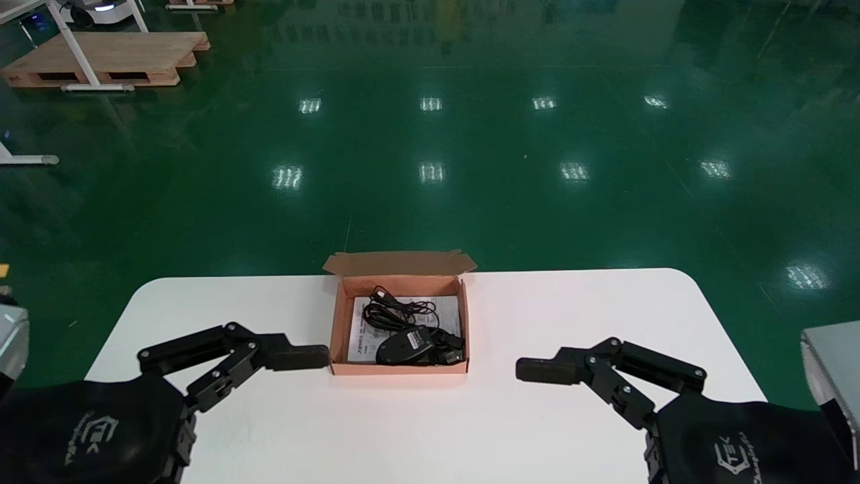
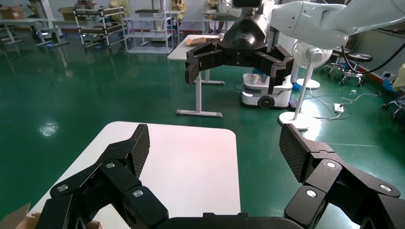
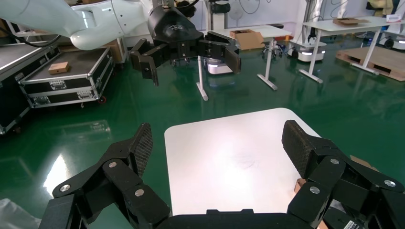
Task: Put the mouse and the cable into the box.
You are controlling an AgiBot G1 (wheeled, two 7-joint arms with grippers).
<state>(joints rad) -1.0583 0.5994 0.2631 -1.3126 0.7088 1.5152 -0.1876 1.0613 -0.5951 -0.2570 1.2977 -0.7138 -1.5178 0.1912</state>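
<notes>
**Mouse and cable lie in the box, both grippers empty**

The mouse (image 1: 403, 344) sits inside the box (image 1: 400, 368), close to the near wall. The cable (image 1: 395, 312) lies in loose loops behind it, toward the far wall, and as far as the head view shows no loop hangs over the rim. Under both there is a printed sheet (image 1: 358, 331) on the box floor. The lid flap (image 1: 400, 262) stands open at the far side.

The box rests on the white table (image 1: 537, 430), about in the middle between the two arms. The left gripper (image 2: 215, 150) is high over the table on the left of the box, with one fingertip only looking near the left wall in the head view. The right gripper (image 3: 218, 143) hovers on the right side, more apart from the box. Both have their fingers spread wide and nothing is between them.

In my judgement the placing step is done, because both task things are already in the box. The next move needs no grasp — only to draw the arms back. The left arm should stay clear of the wall, so it does not push the light carton or shake the cable out.
</notes>
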